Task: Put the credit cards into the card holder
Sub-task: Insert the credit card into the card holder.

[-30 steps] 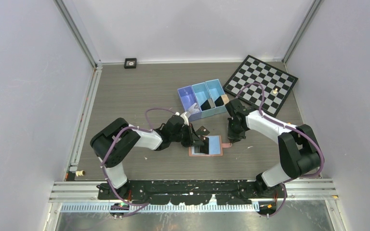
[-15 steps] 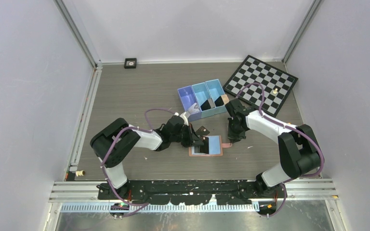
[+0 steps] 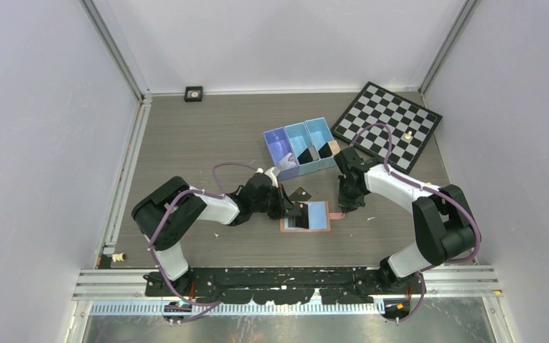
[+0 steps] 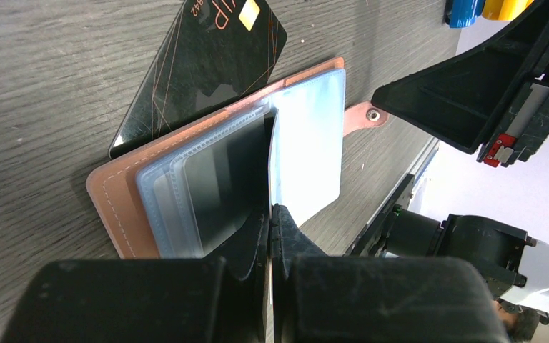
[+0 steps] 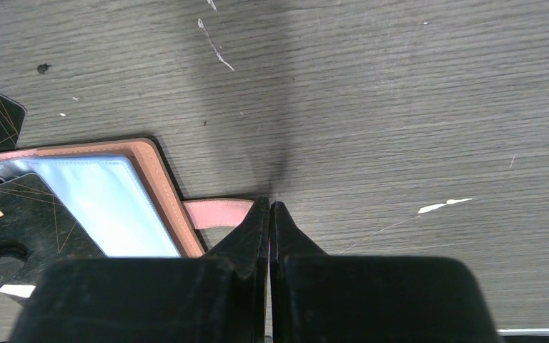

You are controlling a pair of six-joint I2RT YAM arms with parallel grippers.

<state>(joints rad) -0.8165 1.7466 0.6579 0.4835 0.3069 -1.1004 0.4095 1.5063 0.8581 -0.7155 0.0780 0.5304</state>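
card holder (image 3: pixel 319 214) lies open on the bench, centre of top view. left tool (image 4: pixel 270 214) closed – gripping a credit card (image 5: pixel 14 214) edge-on among its sleeves. right tool (image 5: pixel 270 207) closed – tips at the snap tab (image 5: pixel 214 212). second card (image 4: pixel 207 64) lies flat at the holder's edge, upper left of the left wrist view.

- The card holder (image 4: pixel 111 207) is showing a salmon-tan outside with pale stitching, and its inner sleeves are looking light blue.
- Its snap tab (image 5: pixel 218 213) is showing pink.
- The held credit card (image 5: pixel 36 214) is showing glossy black with thin gold lines and an orange chip.
- The other credit card (image 4: pixel 207 64) is showing the same black, with orange lettering.
- The left gripper (image 4: pixel 271 214) and the right gripper (image 5: pixel 270 207) are showing plain black.
- The table (image 3: pixel 207 136) is showing grey-brown wood grain.
- The bin (image 3: pixel 314 167) is showing blue, with one compartment leaning towards lavender.
- The chessboard (image 3: pixel 386 125) is showing black-and-white checks.
- The arms' cables (image 3: pixel 372 132) are showing purple.
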